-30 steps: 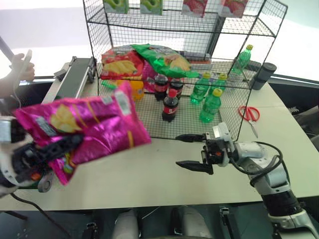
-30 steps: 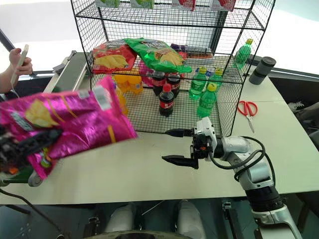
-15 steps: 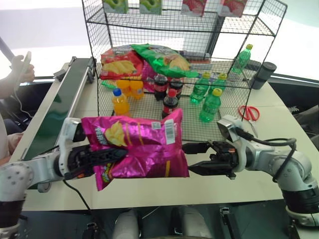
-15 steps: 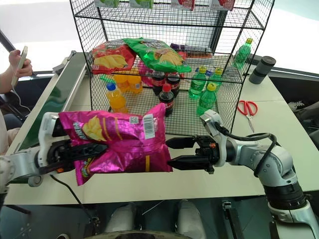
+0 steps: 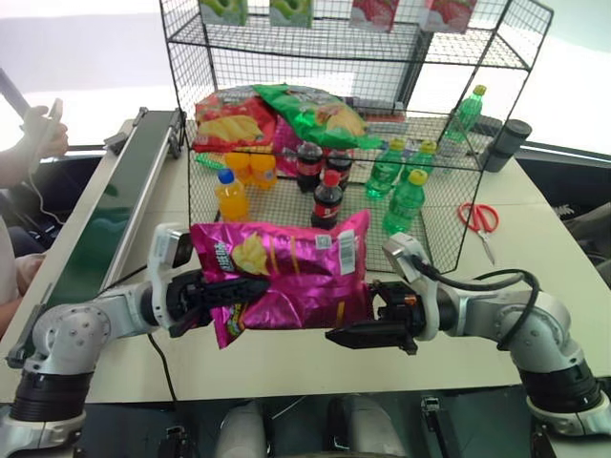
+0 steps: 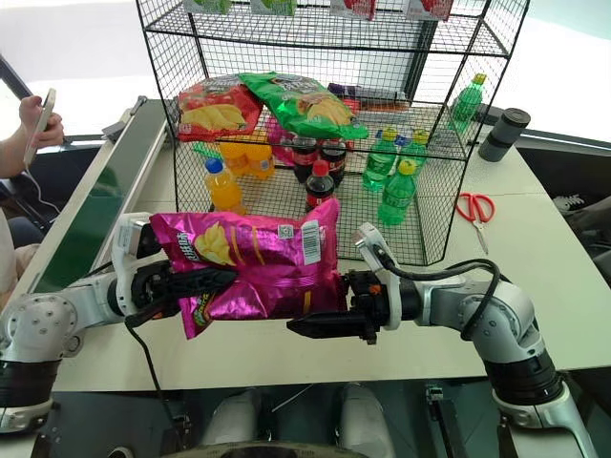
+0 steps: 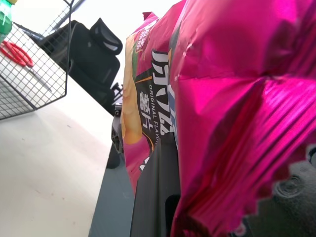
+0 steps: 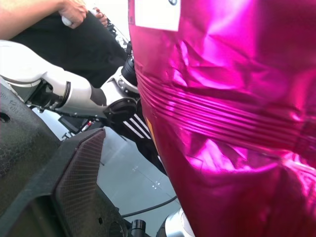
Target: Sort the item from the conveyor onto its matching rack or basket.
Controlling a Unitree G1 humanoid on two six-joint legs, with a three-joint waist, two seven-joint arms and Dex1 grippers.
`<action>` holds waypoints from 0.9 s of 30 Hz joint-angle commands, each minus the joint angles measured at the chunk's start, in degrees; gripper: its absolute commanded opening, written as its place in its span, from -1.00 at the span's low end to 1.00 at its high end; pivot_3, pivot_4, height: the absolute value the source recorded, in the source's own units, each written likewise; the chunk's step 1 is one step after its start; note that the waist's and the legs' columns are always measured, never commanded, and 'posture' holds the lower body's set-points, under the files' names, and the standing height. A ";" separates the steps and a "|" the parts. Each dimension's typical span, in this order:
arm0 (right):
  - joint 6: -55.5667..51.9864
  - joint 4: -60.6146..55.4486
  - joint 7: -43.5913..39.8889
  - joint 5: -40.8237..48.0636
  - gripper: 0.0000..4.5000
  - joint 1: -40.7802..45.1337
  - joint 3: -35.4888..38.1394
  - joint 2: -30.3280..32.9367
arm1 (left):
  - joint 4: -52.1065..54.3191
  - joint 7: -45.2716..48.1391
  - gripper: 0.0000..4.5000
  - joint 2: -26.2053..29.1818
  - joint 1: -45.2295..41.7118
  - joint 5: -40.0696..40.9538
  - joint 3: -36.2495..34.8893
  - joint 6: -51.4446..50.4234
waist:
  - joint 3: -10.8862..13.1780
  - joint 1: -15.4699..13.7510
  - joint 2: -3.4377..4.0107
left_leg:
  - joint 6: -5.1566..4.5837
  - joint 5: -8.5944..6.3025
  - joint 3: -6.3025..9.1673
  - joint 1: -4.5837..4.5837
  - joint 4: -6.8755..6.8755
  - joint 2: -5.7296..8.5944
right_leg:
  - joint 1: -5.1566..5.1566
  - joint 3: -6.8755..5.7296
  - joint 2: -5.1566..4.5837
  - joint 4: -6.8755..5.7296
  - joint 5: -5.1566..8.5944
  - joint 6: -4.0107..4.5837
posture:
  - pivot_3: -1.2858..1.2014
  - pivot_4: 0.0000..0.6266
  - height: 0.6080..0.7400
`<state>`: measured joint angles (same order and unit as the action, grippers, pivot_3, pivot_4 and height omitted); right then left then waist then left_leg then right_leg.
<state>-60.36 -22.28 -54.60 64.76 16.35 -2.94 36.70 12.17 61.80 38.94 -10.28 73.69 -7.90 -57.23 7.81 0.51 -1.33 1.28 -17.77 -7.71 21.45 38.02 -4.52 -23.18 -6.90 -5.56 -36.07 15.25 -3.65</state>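
The item, a glossy magenta-pink chip bag (image 5: 286, 277), hangs lengthwise above the table's front, just before the rack (image 5: 368, 229), a tall black wire-grid shelf unit. My left gripper (image 5: 250, 284) is shut on the bag's left end, its black fingers (image 7: 158, 197) lying along the foil. My right gripper (image 5: 346, 320) is open at the bag's right end. One of its fingers (image 5: 358, 335) shows under the bag's lower corner, with a gap to the foil (image 8: 237, 123); the other is hidden behind the bag. The conveyor (image 5: 105, 219), a dark green belt, runs along the left.
On the rack lie a red chip bag (image 5: 229, 119) and a green chip bag (image 5: 310, 114), with cola bottles (image 5: 326, 200), green bottles (image 5: 404, 202) and an orange bottle (image 5: 229, 196) below. Red scissors (image 5: 477, 219) and a dark cylinder (image 5: 506, 143) sit right. A person's hand (image 5: 38, 129) holds a phone far left.
My left gripper has carried the bag from the far left to the right and down, to the middle. My right gripper has rolled and come in around the bag's right end.
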 commanded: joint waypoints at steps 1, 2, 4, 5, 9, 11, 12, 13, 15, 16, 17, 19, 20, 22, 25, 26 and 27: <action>0.83 -0.32 -1.19 -0.98 0.17 0.64 -0.04 0.30 | 1.89 -0.68 -1.00 -1.25 -0.78 -0.28 -1.92 1.69 | 0.00 0.05 0.00 | 0.00 0.00 0.00 0.00 0.00 0.00 | 0.00 0.00 0.00 0.00 0.00 0.00 | 0.03 -0.52 0.79; 1.18 -0.26 -1.55 -1.48 -0.06 0.55 -0.17 0.24 | 2.17 -0.77 -1.00 -1.56 -0.73 -0.66 -2.07 2.13 | 0.00 0.05 0.00 | 0.00 0.00 0.00 0.00 0.00 0.00 | 0.00 0.00 0.00 0.00 0.00 0.00 | 0.03 -0.52 0.79; 1.51 0.22 -1.82 -2.20 -0.54 0.67 -0.13 0.00 | 2.55 -0.90 -1.00 -2.11 -0.64 -1.25 -2.35 2.90 | 0.00 0.10 0.00 | 0.00 0.00 0.00 -0.01 0.00 -0.01 | 0.00 0.00 0.00 -0.01 0.00 0.00 | 0.03 -0.52 0.79; 1.91 0.46 -2.26 -2.85 -0.76 0.76 -0.27 0.19 | 1.50 -2.37 -1.00 -2.48 -1.14 -0.77 -2.68 2.39 | 0.00 0.12 0.00 | 0.00 0.00 0.00 0.00 0.00 -0.01 | 0.00 0.00 0.00 -0.01 0.00 0.00 | 0.03 -0.52 0.79; 4.61 1.05 -3.09 -6.28 -0.93 0.38 -0.51 0.46 | 0.04 -3.60 -0.74 -2.73 -1.32 -3.85 -3.36 4.33 | 0.00 0.12 -0.01 | 0.00 0.00 0.00 -0.01 0.00 0.00 | 0.00 0.00 0.01 -0.01 0.00 0.00 | 0.03 -0.52 0.79; 5.67 0.74 -3.73 -6.96 -0.93 -0.07 0.11 0.74 | -0.09 -3.28 -0.37 -2.39 -0.91 -4.17 -4.09 4.51 | 0.00 0.12 -0.01 | 0.00 0.00 0.00 0.00 0.00 0.00 | -0.01 0.00 0.01 -0.01 0.00 0.00 | 0.03 -0.52 0.79; 6.47 0.41 -4.03 -7.56 -0.93 -0.46 0.43 0.98 | -0.14 -3.13 -0.12 -2.22 -0.58 -4.36 -4.62 4.58 | 0.00 0.09 -0.01 | 0.00 0.00 0.01 0.00 0.00 -0.01 | -0.01 0.00 0.02 -0.01 0.00 0.00 | 0.03 -0.52 0.79; 7.74 0.06 -4.35 -8.62 -0.93 -1.11 0.88 1.41 | -0.06 -2.68 0.06 -1.84 0.02 -5.13 -5.02 4.98 | 0.00 0.08 -0.01 | 0.00 0.00 0.01 0.00 0.00 -0.01 | -0.01 -0.01 0.02 0.00 0.00 -0.01 | 0.03 -0.52 0.79; 10.02 -0.93 -4.88 -10.08 -0.93 -2.85 2.30 2.43 | -0.11 -1.79 0.54 -0.83 1.62 -6.14 -5.84 5.36 | 0.00 0.08 0.00 | 0.00 0.00 0.00 0.00 -0.01 -0.01 | -0.01 -0.01 0.01 0.00 0.00 -0.01 | 0.03 -0.52 0.79; 11.23 -1.59 -4.91 -10.61 -0.93 -3.94 3.36 2.88 | 0.01 -1.09 0.77 -0.34 2.58 -8.02 -5.88 6.88 | 0.00 0.08 0.00 | -0.01 -0.01 0.00 0.00 -0.01 -0.01 | -0.01 -0.01 0.01 0.02 0.00 -0.01 | 0.03 -0.52 0.79; 12.31 -2.29 -4.50 -10.72 -0.93 -5.04 4.68 3.02 | 0.02 -0.46 0.99 0.00 3.43 -9.45 -5.98 8.15 | 0.00 0.07 0.01 | -0.02 -0.01 0.00 0.00 -0.01 -0.01 | -0.01 -0.01 0.01 0.03 0.00 -0.01 | 0.03 -0.52 0.79; 15.56 -3.74 -2.27 -11.61 -0.93 -7.42 8.11 2.37 | -0.18 -0.22 1.00 0.06 4.80 -12.96 -6.37 11.80 | 0.00 -0.01 0.00 | -0.03 -0.02 -0.01 0.01 -0.01 -0.01 | -0.01 -0.01 0.00 0.04 0.00 -0.01 | 0.03 -0.52 0.79; 19.39 -4.90 -1.20 -14.21 -0.93 -9.29 9.73 1.80 | -0.45 -0.80 1.00 -0.84 5.35 -15.50 -6.73 15.09 | 0.00 -0.07 0.00 | -0.03 -0.02 0.00 0.02 -0.01 0.00 | -0.01 -0.01 0.00 0.04 0.00 -0.01 | 0.03 -0.52 0.79; 24.25 -7.20 1.28 -16.90 -0.93 -12.91 12.76 0.38 | -1.07 -2.73 1.00 -3.40 5.89 -19.45 -7.72 21.06 | 0.00 -0.40 0.00 | -0.03 -0.02 0.00 0.02 -0.01 0.00 | -0.01 -0.02 -0.02 0.04 0.00 -0.01 | 0.03 -0.52 0.79; 31.65 -10.01 5.28 -19.90 -0.93 -18.25 18.61 -3.02 | -0.62 -4.83 1.00 -7.52 6.58 -24.64 -7.39 28.67 | -0.01 -1.08 -0.01 | -0.03 -0.03 -0.01 0.02 -0.02 -0.01 | 0.00 -0.01 -0.02 0.08 0.00 -0.01 | 0.03 -0.52 0.79; 36.25 -10.47 6.09 -24.46 -0.93 -19.64 19.53 -3.29 | -0.24 -5.27 1.00 -8.70 6.63 -25.98 -6.88 30.46 | 0.00 -1.19 0.00 | -0.04 -0.04 -0.01 0.02 -0.02 -0.01 | 0.00 -0.01 -0.02 0.08 0.00 -0.01 | 0.03 -0.52 0.79; 40.19 -10.59 6.86 -28.53 -0.93 -20.50 19.94 -3.39 | 0.14 -5.40 1.00 -9.45 6.67 -27.07 -6.33 31.74 | 0.00 -1.23 0.01 | -0.06 -0.04 -0.04 0.03 -0.01 -0.01 | 0.00 0.01 -0.02 0.09 0.00 -0.02 | 0.03 -0.52 0.79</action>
<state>-26.59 -30.27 -49.06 40.88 -4.09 14.12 33.42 10.62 56.85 29.83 -3.57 48.33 -14.18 -28.70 7.81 -0.72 -1.32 1.22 -17.81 -7.76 21.48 38.01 -4.51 -23.18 -6.89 -5.59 -35.98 15.25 -3.67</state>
